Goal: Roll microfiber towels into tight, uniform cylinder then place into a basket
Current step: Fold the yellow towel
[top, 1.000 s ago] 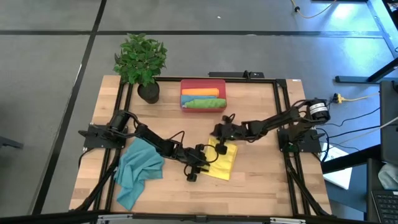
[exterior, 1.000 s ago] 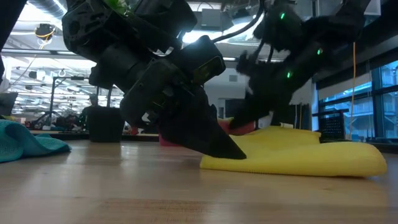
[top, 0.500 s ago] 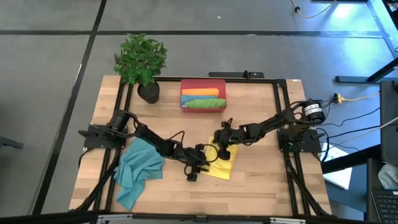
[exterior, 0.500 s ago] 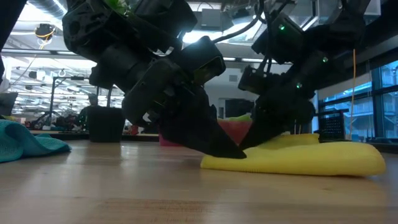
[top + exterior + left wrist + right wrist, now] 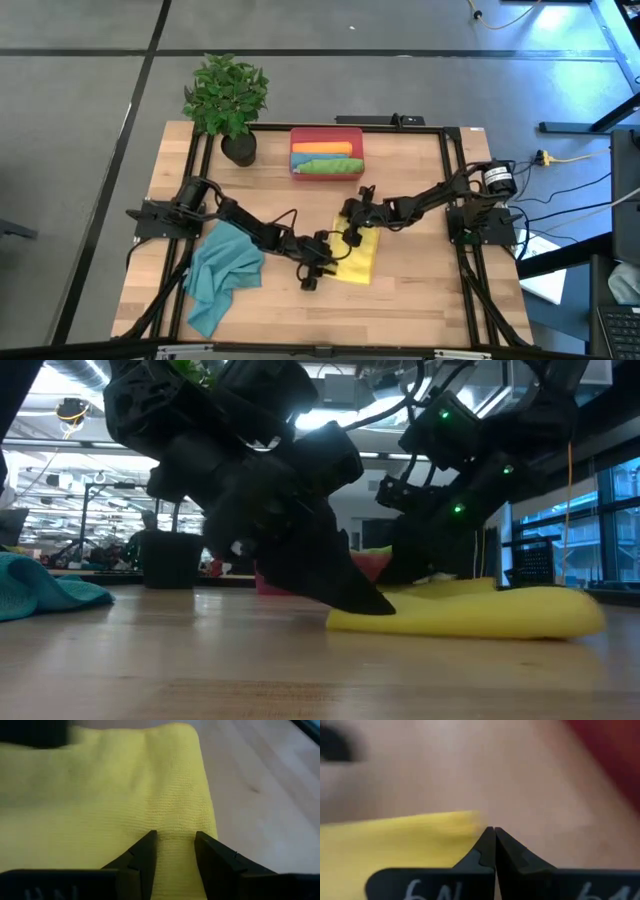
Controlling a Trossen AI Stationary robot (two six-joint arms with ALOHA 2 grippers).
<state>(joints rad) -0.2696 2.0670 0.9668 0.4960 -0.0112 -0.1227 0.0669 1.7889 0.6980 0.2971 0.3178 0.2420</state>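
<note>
1. Nearest me on the table (image 5: 420,290), I have the left gripper (image 5: 175,840) down on the yellow towel (image 5: 358,262). From its wrist camera I see the fingers (image 5: 145,851) partly apart, with a narrow gap between them and a ridge of yellow cloth lying in that gap. The tips press on the folded towel close to its edge; I cannot tell whether they truly pinch it.
2. In the low view the left gripper (image 5: 355,595) comes down as a dark wedge, its point touching the near end of the yellow towel (image 5: 470,618), which lies as a low flat roll on the wood.
3. To the left, near the left arm's base, a teal-blue towel (image 5: 222,272) lies crumpled and apart from both grippers.
4. Just past the yellow towel, the right gripper (image 5: 493,831) sits at its far corner. Its fingers (image 5: 482,847) are pressed fully together; the tip is right beside the cloth's edge, touching it or nearly so, with nothing visibly caught between them.
5. Farther back, the basket (image 5: 297,133) sits at the table's far edge, holding rolled orange and green towels, with a strip of blue between them.
6. Left of the basket stands a potted plant (image 5: 227,100).
</note>
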